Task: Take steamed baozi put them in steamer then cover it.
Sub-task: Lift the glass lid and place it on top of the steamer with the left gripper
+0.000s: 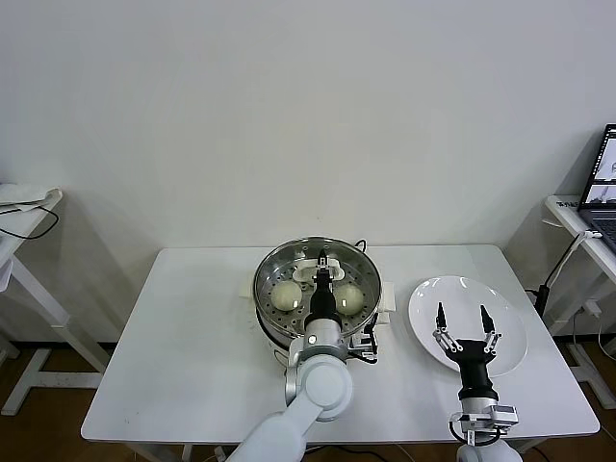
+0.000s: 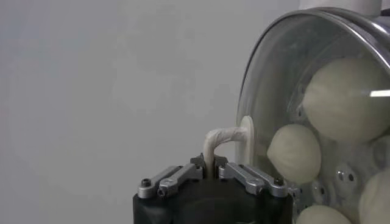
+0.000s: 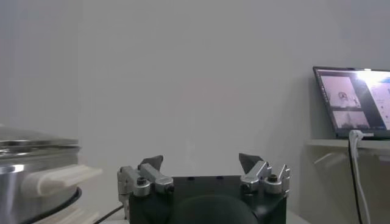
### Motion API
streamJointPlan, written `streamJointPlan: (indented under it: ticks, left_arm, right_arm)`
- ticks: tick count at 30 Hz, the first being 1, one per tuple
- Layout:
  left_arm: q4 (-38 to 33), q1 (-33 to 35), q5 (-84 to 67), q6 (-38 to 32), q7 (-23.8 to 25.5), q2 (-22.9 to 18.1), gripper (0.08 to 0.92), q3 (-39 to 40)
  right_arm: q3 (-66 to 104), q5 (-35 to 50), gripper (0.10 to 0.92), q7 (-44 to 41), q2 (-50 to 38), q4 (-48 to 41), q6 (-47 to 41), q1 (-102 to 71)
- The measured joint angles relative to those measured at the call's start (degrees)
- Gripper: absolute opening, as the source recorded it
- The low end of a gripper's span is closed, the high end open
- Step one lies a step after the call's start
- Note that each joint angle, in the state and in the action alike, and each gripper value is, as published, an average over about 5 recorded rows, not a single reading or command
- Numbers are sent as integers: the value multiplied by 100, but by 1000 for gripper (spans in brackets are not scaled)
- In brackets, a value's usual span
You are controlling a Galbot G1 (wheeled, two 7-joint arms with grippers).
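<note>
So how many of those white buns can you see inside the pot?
4. Through the glass lid in the left wrist view: one big bun, one at mid-lid, and two only partly showing. Others may be hidden.

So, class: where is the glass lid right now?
In the head view the glass lid sits on the steamer at table centre, its white handle pinched by the left gripper, left of the white plate.

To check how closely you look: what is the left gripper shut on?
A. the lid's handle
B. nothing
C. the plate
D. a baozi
A: the left gripper pinches the lid's handle, with the lid over the steamer and baozi inside.
</note>
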Motion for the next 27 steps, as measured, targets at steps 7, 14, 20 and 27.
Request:
streamJointPlan:
  ticks: [7,14,20,27]
  left_arm:
    - [46,5,17,0,-37,-31,192,-50]
    - [87,33,28,0,-78,-72,192,-78]
    - [92,81,48,0,-90,-100,192,-95]
    - [118,110,85,-1,-116,-121,192,-125]
  right_arm:
    - [-15,-1,823,-5,-10,-14,-3,25]
    - [-38,-12,823,-9,-4,-34,-4,43]
    - [-38,-20,823,-15,-10,-41,-4,47]
    - [-41,-28,823,-22,-9,-40,-4,42]
